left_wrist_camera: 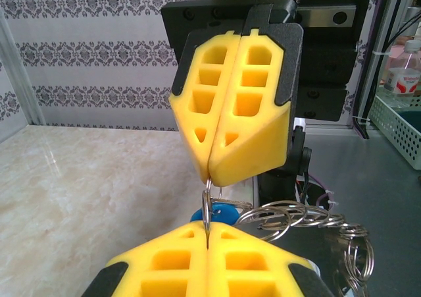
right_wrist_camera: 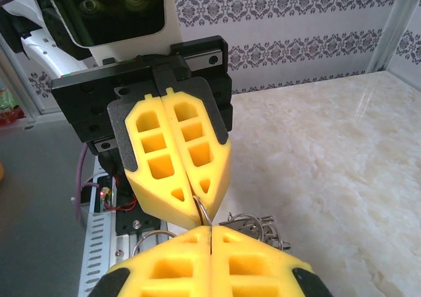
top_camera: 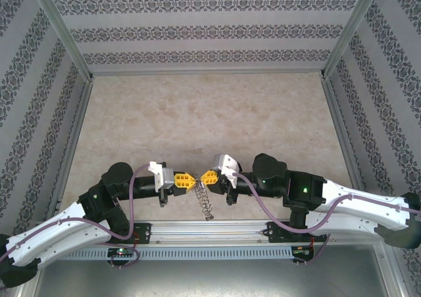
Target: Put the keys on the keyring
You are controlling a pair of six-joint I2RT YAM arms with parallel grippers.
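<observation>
My left gripper (top_camera: 187, 180) and right gripper (top_camera: 208, 176) meet tip to tip above the table's near edge. Both are shut on one thin silver wire loop (left_wrist_camera: 207, 205) of the keyring, which stands edge-on between the yellow pads. In the left wrist view my own gripper (left_wrist_camera: 207, 230) is at the bottom and the right one's pads (left_wrist_camera: 247, 152) are above. A key's blue cap (left_wrist_camera: 220, 214) lies just behind the loop, its blade hidden. The keyring's other loops (left_wrist_camera: 299, 216) trail off to the right and hang down as a chain (top_camera: 205, 203). In the right wrist view the pinched loop (right_wrist_camera: 204, 211) sits above my gripper (right_wrist_camera: 210, 230).
The beige marble tabletop (top_camera: 210, 119) stretches away behind the grippers, fenced by patterned walls (top_camera: 204, 30). The arms' metal mounting rail (top_camera: 210, 234) runs right under the hanging chain. A white basket (left_wrist_camera: 398, 122) and a bottle (left_wrist_camera: 408, 73) stand off the table.
</observation>
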